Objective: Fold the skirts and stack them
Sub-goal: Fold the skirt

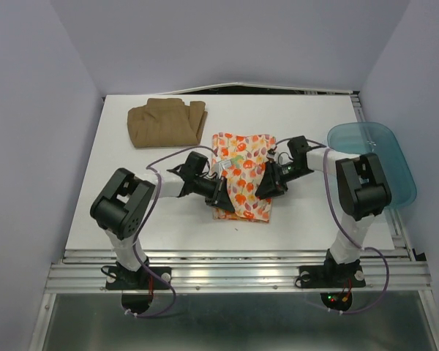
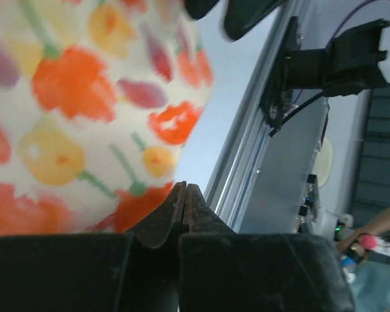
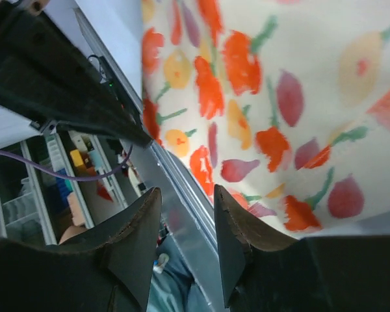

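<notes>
Top external: the tan skirt [image 1: 164, 123] lies folded near the far left corner of the white table [image 1: 314, 117]. The print skirt [image 1: 241, 172] lies folded at mid-table, slightly nearer the right edge and close beside the tan one. The left gripper [image 1: 221, 191] sits at its near left edge and the right gripper [image 1: 269, 181] at its right edge, both a little above the table top. A teal tub [image 1: 380, 157] overhangs the right edge of the table.

Left wrist: the fingers are pressed together with no gap visible. The print skirt fills the upper left of the view, its edge right at the fingertips. Whether a fold is nipped between them cannot be told.

Right wrist: the fingers stand apart with a clear gap and nothing between them. The print skirt spreads across the upper right, beyond the right-hand finger. The table edge and rail show through the gap.
</notes>
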### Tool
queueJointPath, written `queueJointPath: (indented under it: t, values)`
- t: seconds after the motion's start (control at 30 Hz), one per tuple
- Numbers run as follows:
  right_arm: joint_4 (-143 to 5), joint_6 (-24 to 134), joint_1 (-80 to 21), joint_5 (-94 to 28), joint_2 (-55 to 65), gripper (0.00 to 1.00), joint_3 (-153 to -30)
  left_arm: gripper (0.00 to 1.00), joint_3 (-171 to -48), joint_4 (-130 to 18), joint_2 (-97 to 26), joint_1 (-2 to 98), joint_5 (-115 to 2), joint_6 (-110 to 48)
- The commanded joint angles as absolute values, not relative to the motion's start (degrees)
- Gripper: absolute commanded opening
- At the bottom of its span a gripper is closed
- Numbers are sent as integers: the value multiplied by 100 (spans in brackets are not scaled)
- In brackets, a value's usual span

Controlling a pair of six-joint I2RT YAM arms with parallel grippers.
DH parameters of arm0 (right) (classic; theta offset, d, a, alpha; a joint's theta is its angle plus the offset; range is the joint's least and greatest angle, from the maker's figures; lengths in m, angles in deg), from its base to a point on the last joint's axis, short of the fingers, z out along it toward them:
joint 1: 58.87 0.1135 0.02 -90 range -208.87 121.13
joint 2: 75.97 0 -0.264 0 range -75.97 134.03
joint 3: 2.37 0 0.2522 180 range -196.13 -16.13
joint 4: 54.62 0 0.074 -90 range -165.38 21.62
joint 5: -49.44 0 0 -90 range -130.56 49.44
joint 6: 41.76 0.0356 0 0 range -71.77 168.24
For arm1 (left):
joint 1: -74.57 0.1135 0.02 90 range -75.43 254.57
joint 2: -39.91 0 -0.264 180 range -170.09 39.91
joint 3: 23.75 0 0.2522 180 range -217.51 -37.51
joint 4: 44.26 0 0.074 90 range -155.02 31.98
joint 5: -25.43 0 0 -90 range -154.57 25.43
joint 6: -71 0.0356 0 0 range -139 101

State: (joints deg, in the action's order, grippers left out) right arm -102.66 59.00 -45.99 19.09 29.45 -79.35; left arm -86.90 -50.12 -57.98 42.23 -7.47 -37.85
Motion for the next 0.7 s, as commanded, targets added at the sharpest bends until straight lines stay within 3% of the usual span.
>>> queueJointPath:
  t: [0.0,0.4,0.67]
  values:
    - [-10125,5852,-4455,2026,3458,43,-7854,0,-8295,-4905,-6212,4485,-865,-4203]
    - [-10248,5659,-4454,717,3847,37,-8046,0,-8620,-5565,-6995,4952,-1755,-4063]
    - [-10468,5658,-4560,391,3275,40,-9467,0,-8427,-5459,-6706,4952,-1922,-4097]
